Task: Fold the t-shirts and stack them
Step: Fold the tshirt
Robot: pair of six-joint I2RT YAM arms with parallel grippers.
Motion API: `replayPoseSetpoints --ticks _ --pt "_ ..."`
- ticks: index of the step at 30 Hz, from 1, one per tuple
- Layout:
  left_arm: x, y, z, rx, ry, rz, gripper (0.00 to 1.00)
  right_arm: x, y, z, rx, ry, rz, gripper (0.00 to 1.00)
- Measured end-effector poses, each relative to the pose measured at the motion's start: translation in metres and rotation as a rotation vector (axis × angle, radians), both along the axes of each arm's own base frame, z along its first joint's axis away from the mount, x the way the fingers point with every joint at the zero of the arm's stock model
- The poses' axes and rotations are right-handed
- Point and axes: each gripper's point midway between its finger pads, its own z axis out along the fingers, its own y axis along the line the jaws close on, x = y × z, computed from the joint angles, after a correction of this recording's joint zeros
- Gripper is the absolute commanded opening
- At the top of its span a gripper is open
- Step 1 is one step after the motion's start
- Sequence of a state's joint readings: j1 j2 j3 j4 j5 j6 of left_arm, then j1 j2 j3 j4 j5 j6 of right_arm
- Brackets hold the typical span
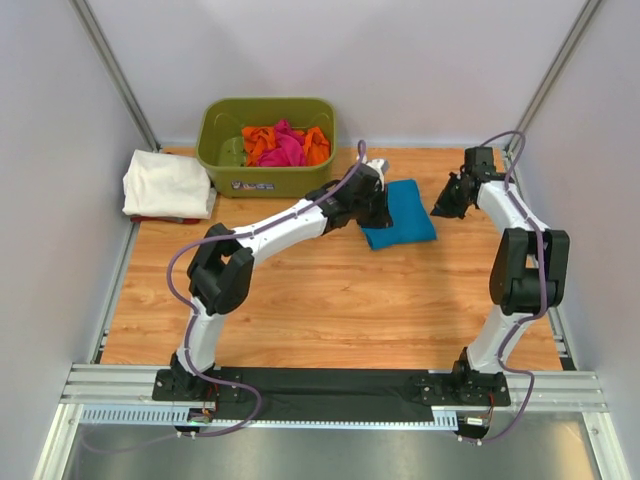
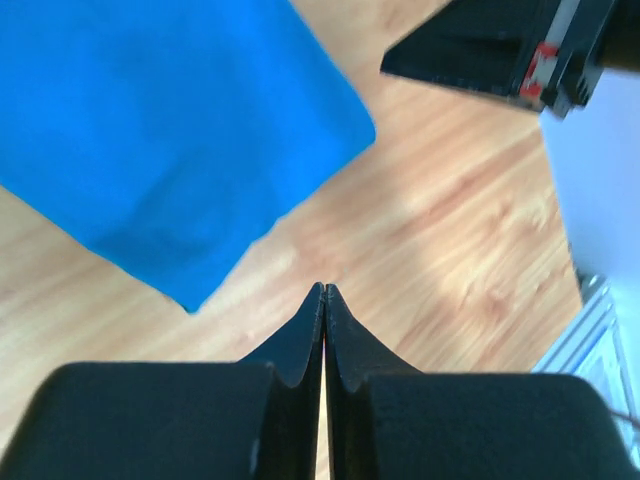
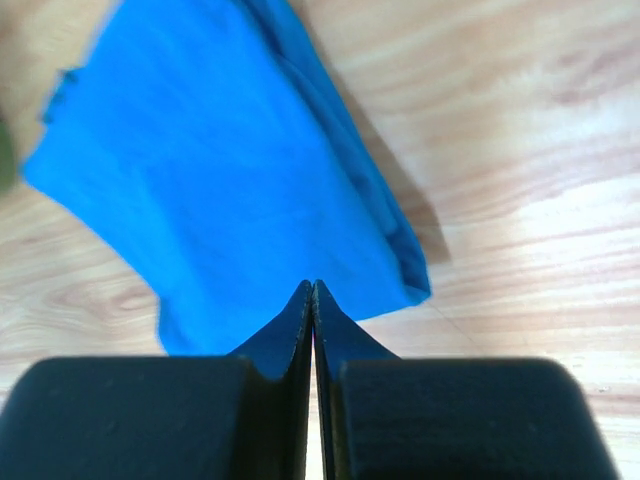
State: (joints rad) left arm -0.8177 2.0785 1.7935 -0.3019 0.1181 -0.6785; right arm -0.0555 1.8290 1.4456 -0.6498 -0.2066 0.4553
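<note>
The folded teal-blue cloth t-shirt (image 1: 408, 218) lies on the wooden table (image 1: 300, 300), far and right of centre. The left gripper (image 2: 325, 292) and right gripper (image 3: 313, 287) flank it, both pinched shut and empty. A folded white t-shirt (image 1: 168, 183) sits far left. Crumpled pink and orange t-shirts (image 1: 285, 147) lie unfolded in the olive-green plastic tub (image 1: 268, 103), and stacking is left too.

Four t-shirts (image 1: 400, 212), one tub (image 1: 300, 178), two arms (image 1: 280, 222)

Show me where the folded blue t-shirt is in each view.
Top external: blue t-shirt right of centre, on the wooden table's far half.
Left wrist: blue t-shirt fills the upper left.
Right wrist: blue t-shirt fills the upper left and middle.
Shared landmark: wooden table beneath it.
</note>
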Motion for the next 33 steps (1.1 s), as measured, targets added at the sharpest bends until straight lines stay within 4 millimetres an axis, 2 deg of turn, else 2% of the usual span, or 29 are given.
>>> replayPoseSetpoints --ticks 5,10,13,20,23,25,27,30,33 --pt "-0.021 0.006 -0.057 0.078 0.101 -0.023 0.0 -0.025 -0.003 -0.042 -0.015 0.108 -0.018 0.0" --pt "-0.025 0.017 -0.107 0.164 0.177 -0.005 0.0 -0.028 -0.006 -0.073 -0.029 0.172 -0.03 0.0" --pt "-0.026 0.023 -0.121 0.197 0.201 0.004 0.0 -0.03 -0.01 -0.083 -0.046 0.197 -0.038 0.0" --pt "-0.03 0.029 -0.128 0.22 0.22 0.003 0.0 -0.031 -0.015 -0.086 -0.075 0.204 -0.048 0.0" --pt "-0.039 0.037 -0.134 0.244 0.246 -0.01 0.0 -0.034 -0.013 -0.085 -0.07 0.211 -0.044 0.0" --pt "-0.047 0.045 -0.131 0.257 0.257 -0.018 0.0 -0.035 -0.012 -0.08 -0.065 0.209 -0.041 0.0" --pt "-0.05 0.05 -0.116 0.257 0.248 -0.021 0.0 -0.034 -0.011 -0.069 -0.058 0.194 -0.037 0.0" --pt "-0.041 0.043 -0.069 0.196 0.174 -0.018 0.0 -0.022 -0.008 -0.037 -0.041 0.117 -0.029 0.0" --pt "-0.021 0.024 -0.018 0.098 0.072 -0.01 0.0 -0.002 -0.004 0.0 -0.023 0.007 -0.018 0.0"
